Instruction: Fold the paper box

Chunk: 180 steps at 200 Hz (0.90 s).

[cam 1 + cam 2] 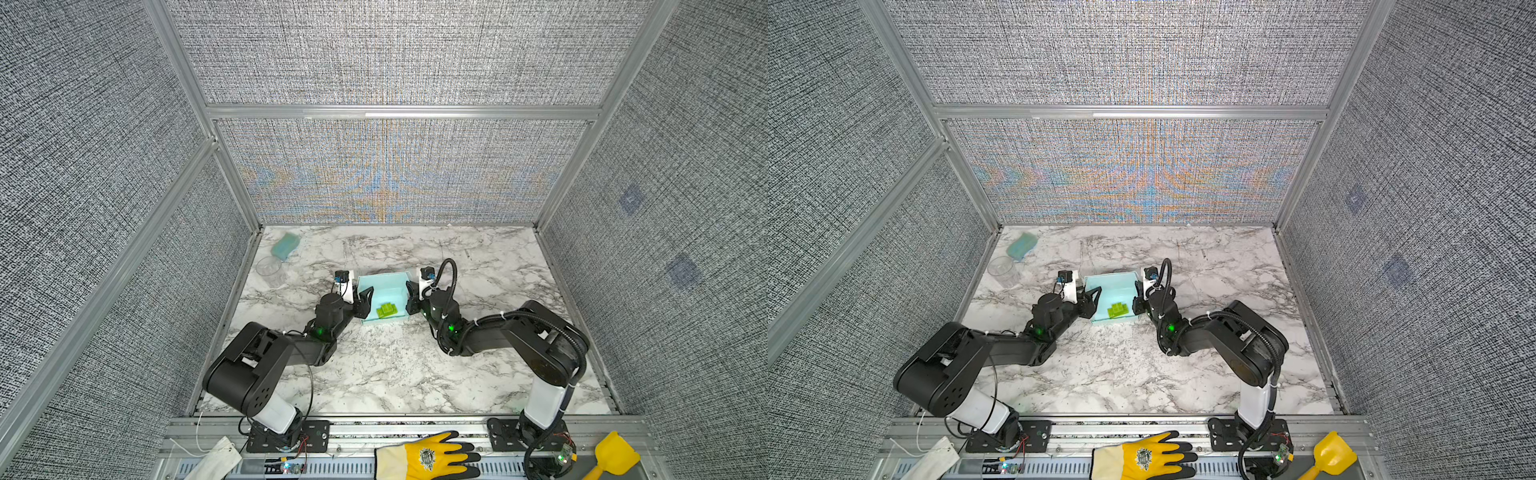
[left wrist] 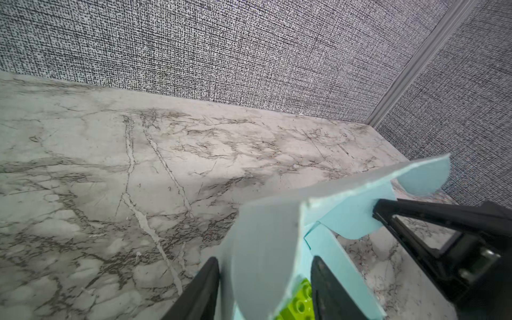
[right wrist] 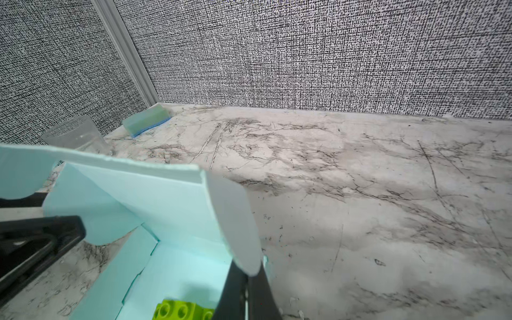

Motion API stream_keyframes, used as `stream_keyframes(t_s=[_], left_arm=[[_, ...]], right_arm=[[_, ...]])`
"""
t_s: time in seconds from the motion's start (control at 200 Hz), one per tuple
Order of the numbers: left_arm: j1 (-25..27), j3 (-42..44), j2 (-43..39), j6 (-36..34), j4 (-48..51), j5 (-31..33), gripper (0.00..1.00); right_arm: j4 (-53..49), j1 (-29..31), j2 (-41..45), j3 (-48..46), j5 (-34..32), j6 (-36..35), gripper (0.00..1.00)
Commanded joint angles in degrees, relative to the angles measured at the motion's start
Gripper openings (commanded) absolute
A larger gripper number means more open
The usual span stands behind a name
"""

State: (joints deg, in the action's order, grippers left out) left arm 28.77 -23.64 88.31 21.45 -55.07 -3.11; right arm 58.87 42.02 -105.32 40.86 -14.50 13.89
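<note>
- The paper box stands at about the middle of the bench, partly formed. Its top is open, its walls are raised and rounded flaps stand up at the far corners.
- A green brick lies on the box floor, towards the near wall.
- Left gripper is at the box's left wall. Its jaws are apart with the left flap standing between them, one finger outside the box and the other inside.
- Right gripper is at the box's right wall with its jaws together. The right flap hangs over the fingertips, so I cannot tell whether cardboard is pinched between them.
- A teal sponge block lies in the far left corner of the bench, with a clear cup just beside it along the left edge. Both are well apart from the box.
</note>
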Motion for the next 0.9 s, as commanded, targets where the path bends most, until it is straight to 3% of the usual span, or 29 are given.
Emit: stream_keyframes(t_s=[0.0,0.28,0.6,0.735,0.895], left_arm=[[-0.08,1.49,-2.97,0.84,3.65,-1.80,0.59],[-0.20,4.92,-13.85,6.23,17.53,2.43,0.61],[-2.10,10.96,-24.94,9.10,23.33,8.06,0.59],[-4.60,9.68,-24.80,11.12,27.01,8.06,0.54],[-7.60,5.57,-18.71,11.44,28.04,4.58,0.53]], right_arm=[[0.63,-0.18,0.36,0.27,1.04,-0.97,0.00],[0.64,-0.78,0.29,0.03,2.65,-1.45,0.00],[-0.38,-1.41,-0.30,0.88,5.32,-1.22,0.00],[-0.78,-1.66,-0.32,1.04,5.89,-1.23,0.00],[-0.99,-1.77,-0.67,1.42,6.68,-1.15,0.00]])
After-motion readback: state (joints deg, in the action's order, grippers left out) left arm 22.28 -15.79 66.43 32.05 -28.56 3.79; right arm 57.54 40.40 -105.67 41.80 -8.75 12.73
